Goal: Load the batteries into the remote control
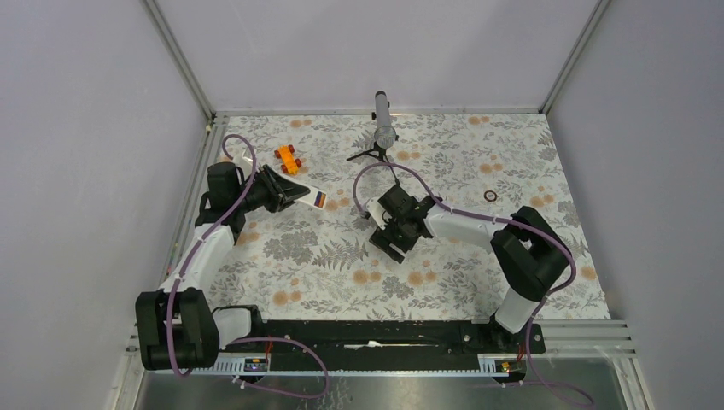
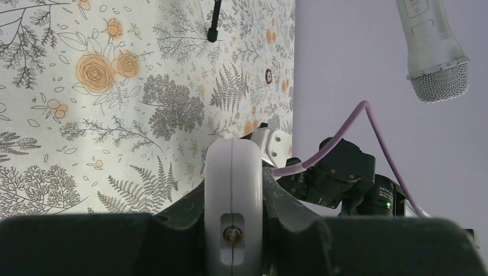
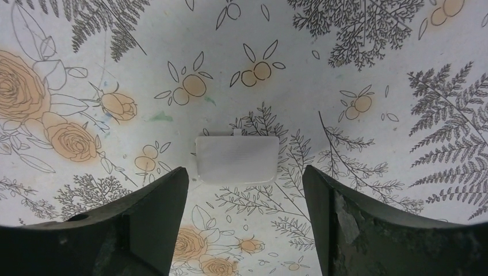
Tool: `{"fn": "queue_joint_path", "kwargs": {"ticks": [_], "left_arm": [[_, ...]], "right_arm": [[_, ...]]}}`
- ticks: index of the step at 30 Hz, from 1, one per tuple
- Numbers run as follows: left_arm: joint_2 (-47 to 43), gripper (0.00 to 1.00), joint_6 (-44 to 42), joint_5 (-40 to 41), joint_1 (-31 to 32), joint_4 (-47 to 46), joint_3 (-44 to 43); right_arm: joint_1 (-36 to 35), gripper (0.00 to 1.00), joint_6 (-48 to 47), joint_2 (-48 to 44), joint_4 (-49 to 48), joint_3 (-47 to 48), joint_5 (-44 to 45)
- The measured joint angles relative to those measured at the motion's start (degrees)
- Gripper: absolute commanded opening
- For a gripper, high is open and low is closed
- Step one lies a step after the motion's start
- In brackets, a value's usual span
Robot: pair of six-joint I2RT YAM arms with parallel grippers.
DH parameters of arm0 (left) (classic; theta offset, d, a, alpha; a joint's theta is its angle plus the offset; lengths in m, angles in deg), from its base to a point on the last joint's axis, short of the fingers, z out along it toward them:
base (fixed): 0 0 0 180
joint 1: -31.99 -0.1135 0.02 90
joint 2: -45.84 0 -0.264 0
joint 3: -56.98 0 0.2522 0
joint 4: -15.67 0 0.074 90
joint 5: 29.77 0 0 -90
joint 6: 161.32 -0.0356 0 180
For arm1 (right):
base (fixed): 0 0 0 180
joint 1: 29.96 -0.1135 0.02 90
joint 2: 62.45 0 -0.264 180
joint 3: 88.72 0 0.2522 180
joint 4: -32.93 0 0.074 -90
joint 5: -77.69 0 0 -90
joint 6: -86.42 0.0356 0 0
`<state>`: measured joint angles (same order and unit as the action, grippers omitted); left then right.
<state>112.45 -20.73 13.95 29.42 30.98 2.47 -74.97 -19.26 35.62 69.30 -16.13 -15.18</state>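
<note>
A: Top external view: your left hand is clamped on the remote control, long axis running rightward off the fingers, above the counter.
B: And its compartment?
A: Orange and dark colour at the tip; too small to tell. Your right hand stands wide over the white cover.

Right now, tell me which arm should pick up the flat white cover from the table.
Right, probably. The right gripper hangs open over the cover, a finger either side of it; the left gripper is shut on the remote control.
</note>
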Motion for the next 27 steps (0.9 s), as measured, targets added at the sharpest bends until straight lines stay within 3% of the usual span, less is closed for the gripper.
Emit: {"fn": "queue_joint_path", "kwargs": {"ticks": [5, 11, 20, 24, 27], "left_arm": [[1.07, 0.0, 0.02, -0.31, -0.28, -0.11, 0.02], [1.84, 0.0, 0.42, -0.87, -0.55, -1.42, 0.09], [1.88, 0.0, 0.74, -1.49, -0.72, -2.21, 0.15], [1.88, 0.0, 0.92, -1.53, -0.83, -2.64, 0.76], [1.88, 0.0, 0.94, -1.53, -0.87, -2.54, 1.2]], "right_arm": [[0.0, 0.8, -0.02, 1.53, 3.19, 1.27, 0.46], [0.0, 0.72, 0.02, 2.45, 5.42, 1.4, 0.26], [0.0, 0.72, 0.0, 4.63, 5.88, 4.04, 0.42], [0.0, 0.63, 0.11, 5.4, 5.99, 5.07, 0.26], [0.0, 0.65, 0.42, 5.42, 6.51, 5.09, 0.37]]}}
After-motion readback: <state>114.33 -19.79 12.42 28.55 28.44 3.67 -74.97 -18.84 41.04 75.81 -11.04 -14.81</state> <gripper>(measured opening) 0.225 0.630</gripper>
